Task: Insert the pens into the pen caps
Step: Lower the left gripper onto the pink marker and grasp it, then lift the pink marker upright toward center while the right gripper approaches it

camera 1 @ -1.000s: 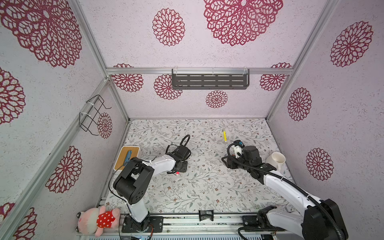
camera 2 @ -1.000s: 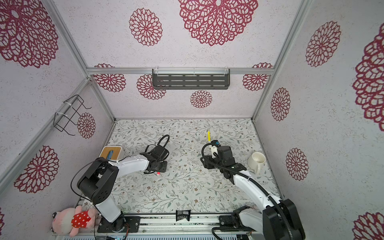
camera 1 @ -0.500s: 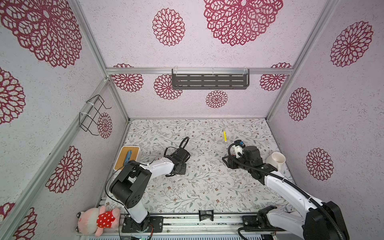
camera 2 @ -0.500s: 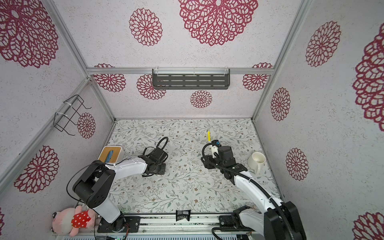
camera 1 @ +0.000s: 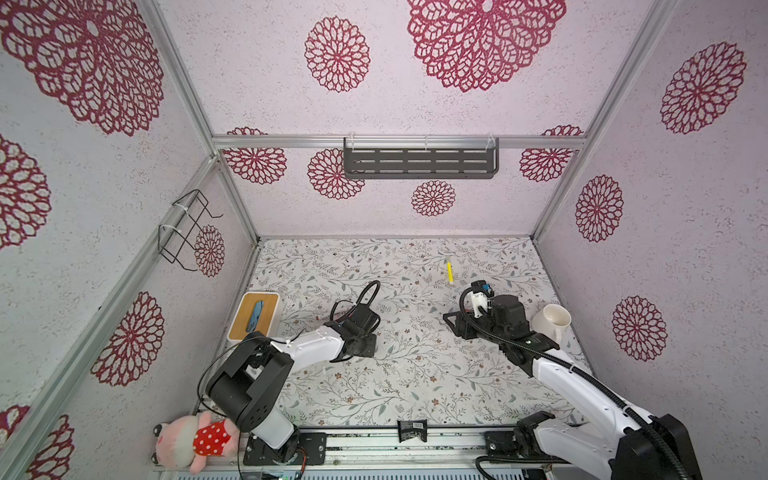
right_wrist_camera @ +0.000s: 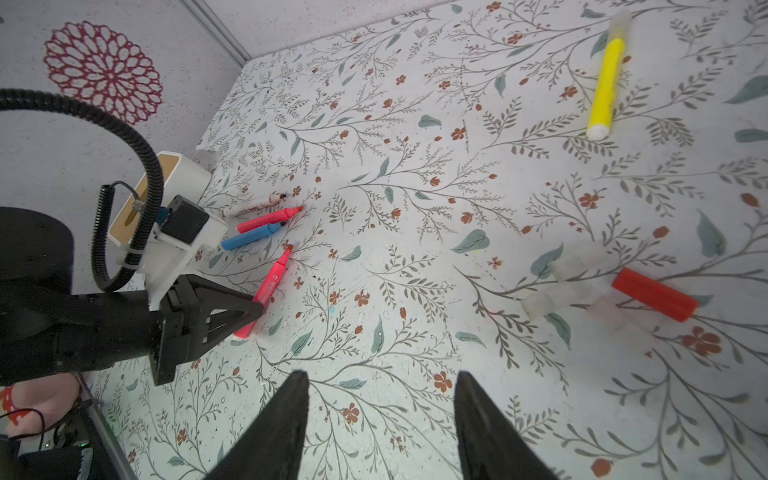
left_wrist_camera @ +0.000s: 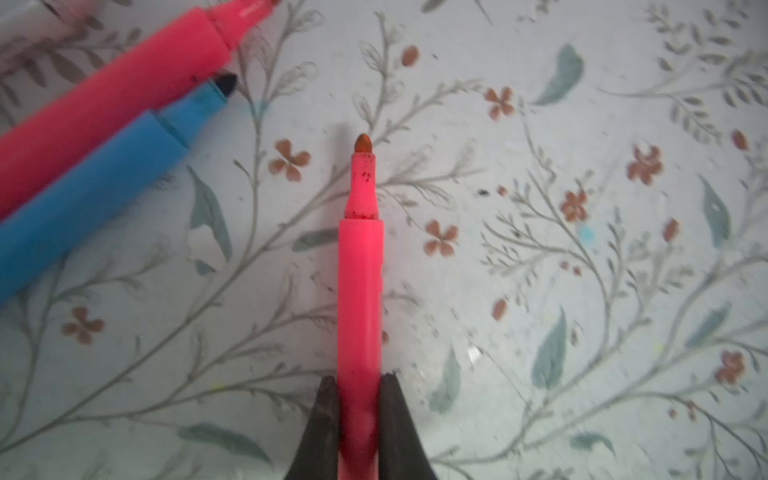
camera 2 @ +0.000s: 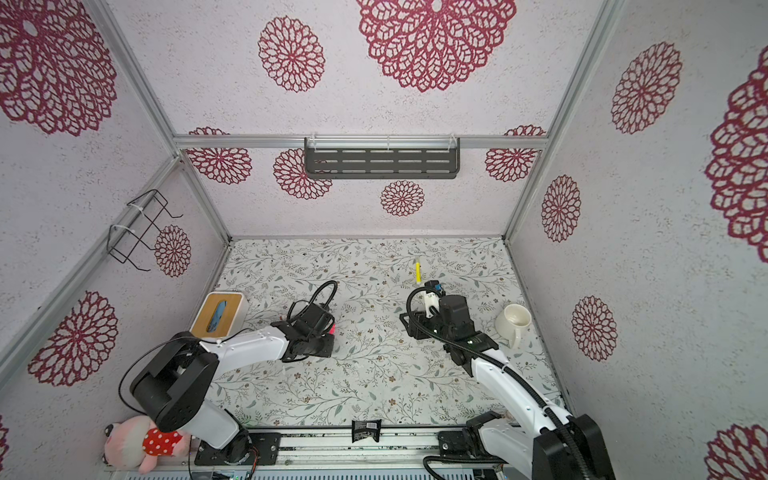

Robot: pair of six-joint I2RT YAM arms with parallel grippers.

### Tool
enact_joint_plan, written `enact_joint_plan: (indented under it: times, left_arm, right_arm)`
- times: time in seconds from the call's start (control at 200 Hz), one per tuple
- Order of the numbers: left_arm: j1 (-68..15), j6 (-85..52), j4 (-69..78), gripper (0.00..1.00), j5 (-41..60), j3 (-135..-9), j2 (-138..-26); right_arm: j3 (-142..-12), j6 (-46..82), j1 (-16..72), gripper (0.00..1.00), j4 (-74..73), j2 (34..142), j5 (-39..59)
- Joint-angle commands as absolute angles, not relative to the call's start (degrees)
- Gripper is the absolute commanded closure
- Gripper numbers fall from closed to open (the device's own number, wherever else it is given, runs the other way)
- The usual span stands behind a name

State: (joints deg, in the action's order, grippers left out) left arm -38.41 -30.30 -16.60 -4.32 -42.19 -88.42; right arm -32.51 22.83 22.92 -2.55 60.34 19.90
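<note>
One pen gripped, four uncapped, one apparently finished.

Nearest me, the left gripper [left_wrist_camera: 359, 399] was pinched tight on the rear of a pink pen [left_wrist_camera: 360, 291]. Its bare nib pointed away and it sat low over the floral table [left_wrist_camera: 582, 124]; lifted or resting, I couldn't tell. Just beside it lay a second pink pen [left_wrist_camera: 112, 104], a blue pen [left_wrist_camera: 83, 199] and a white-barrelled pen [right_wrist_camera: 253, 204], all without caps. Further across, the right gripper [right_wrist_camera: 380, 399] hung with jaws spread and nothing between them, short of the clear caps [right_wrist_camera: 540, 305] and the red cap [right_wrist_camera: 654, 294], which lay loose in a cluster. Farthest back the yellow pen [right_wrist_camera: 606, 87] lay alone, seemingly wearing a clear cap. I judged that one done, with four left.
</note>
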Motion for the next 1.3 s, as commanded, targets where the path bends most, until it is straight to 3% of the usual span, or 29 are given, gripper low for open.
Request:
enact_joint_plan:
  times: [0.0,0.425,1.296]
  left_arm:
    - [-39.5,-29.9,-6.6,0.94,0.9,-39.3,-81.8]
    - [-42.3,-34.4,9.7,0.92,9.5,-32.6,-72.6]
    - [-46.1,-34.0,14.3,0.93,10.6,-33.7,-73.4]
  right_arm:
    - [-28.2,30.2,23.6,0.40,-16.5,59.5,28.4]
    - [-29.3,36.3,31.7,0.38,-33.0,70.9,32.7]
    - [-36.6,39.2,37.0,0.54,-37.0,81.0,32.4]
